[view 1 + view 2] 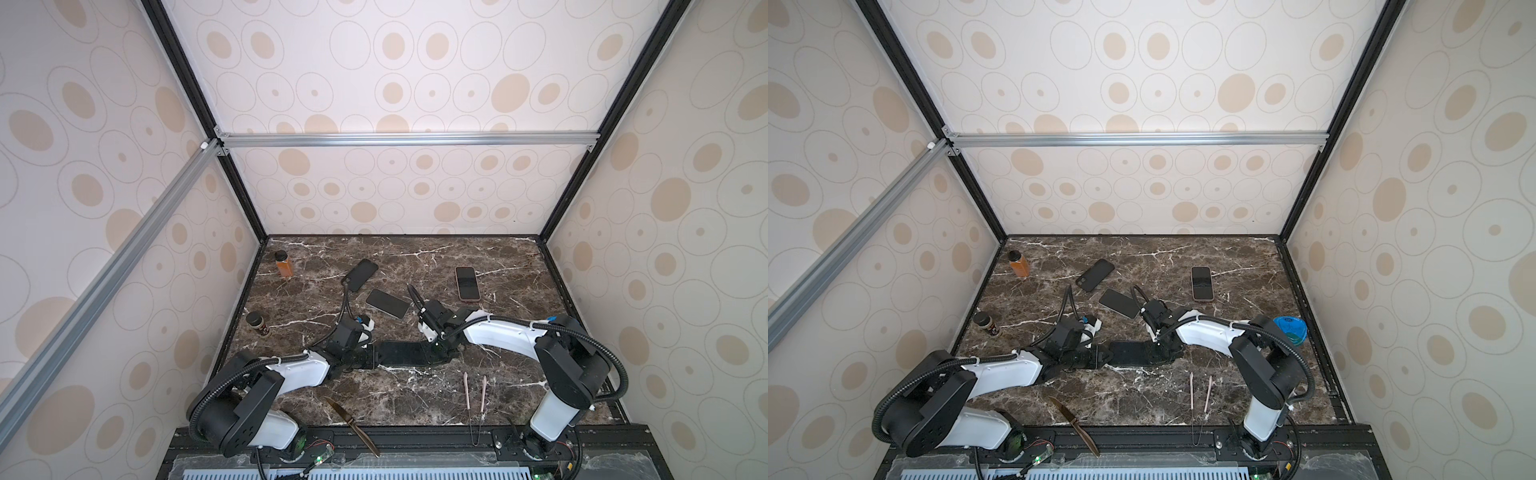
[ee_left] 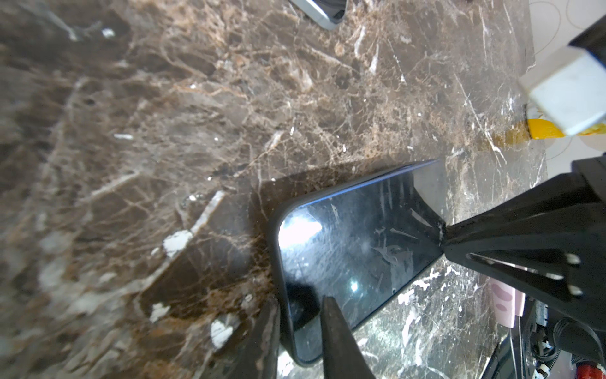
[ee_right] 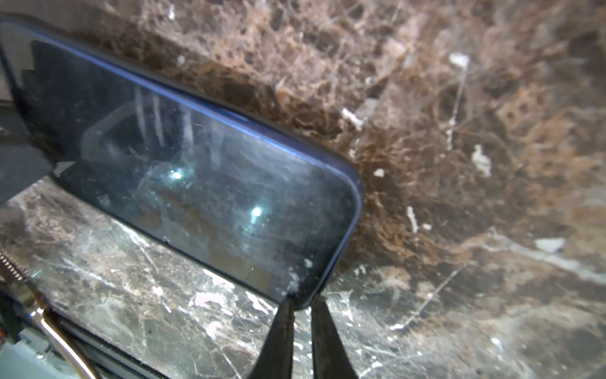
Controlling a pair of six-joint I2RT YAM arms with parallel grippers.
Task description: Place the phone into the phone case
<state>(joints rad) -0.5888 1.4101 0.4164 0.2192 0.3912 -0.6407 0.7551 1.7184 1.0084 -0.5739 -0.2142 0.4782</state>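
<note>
A dark-screened phone point(image 1: 401, 353) point(image 1: 1129, 353) lies flat mid-table between my two grippers. In the wrist views a dark blue phone case point(image 3: 357, 197) point(image 2: 274, 249) rims the phone's screen point(image 2: 354, 249) point(image 3: 196, 183). My left gripper point(image 1: 376, 356) point(image 2: 300, 303) is shut on the phone's left end, one finger outside the case edge and one on the glass. My right gripper point(image 1: 434, 353) point(image 3: 301, 301) points down at the right end. Its fingers stand a narrow gap apart, with their tips touching one corner of the case.
Behind lie a black phone-shaped thing point(image 1: 360, 275), a bare dark phone point(image 1: 387, 303) and a pink-edged phone point(image 1: 467, 283). An orange bottle point(image 1: 284, 264) and a dark jar point(image 1: 258, 323) stand at the left. A knife point(image 1: 351, 426) and tongs point(image 1: 473, 399) lie near the front edge. A blue bowl point(image 1: 1291, 328) sits at the right.
</note>
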